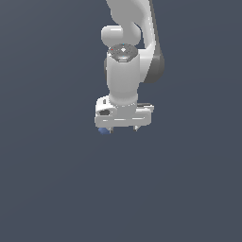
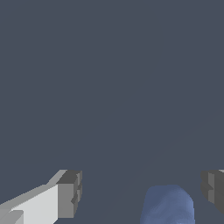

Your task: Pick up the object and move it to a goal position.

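The object is a small blue rounded lump that sits between my fingers in the wrist view, nearer one grey pad than the other pad. Gaps show on both sides of it, so the gripper is open and not touching it. In the exterior view the white gripper hangs low beneath the arm. Only a blue sliver of the object peeks out under its end on the exterior view's left; the rest is hidden by the hand.
A plain dark grey-blue floor fills both views. No other objects, containers or edges show.
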You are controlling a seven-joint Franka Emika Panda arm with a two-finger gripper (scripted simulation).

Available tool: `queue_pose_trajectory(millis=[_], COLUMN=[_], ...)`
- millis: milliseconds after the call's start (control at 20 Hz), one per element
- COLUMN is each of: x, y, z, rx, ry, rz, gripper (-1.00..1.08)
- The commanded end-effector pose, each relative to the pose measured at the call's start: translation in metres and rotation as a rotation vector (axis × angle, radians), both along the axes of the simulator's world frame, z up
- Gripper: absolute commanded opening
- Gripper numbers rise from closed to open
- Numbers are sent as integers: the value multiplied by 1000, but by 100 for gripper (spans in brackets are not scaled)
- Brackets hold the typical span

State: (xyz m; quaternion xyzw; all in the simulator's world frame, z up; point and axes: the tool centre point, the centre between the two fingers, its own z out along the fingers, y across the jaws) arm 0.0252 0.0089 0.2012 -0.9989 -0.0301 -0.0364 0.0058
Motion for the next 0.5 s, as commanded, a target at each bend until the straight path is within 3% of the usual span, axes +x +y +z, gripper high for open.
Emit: queue_pose_trajectory(millis=[0,450], x=[-1,-15], y=[0,-12], z=[-1,-12], rx=[0,4], ry=[2,13], rz=[-4,-114], gripper=[100,100])
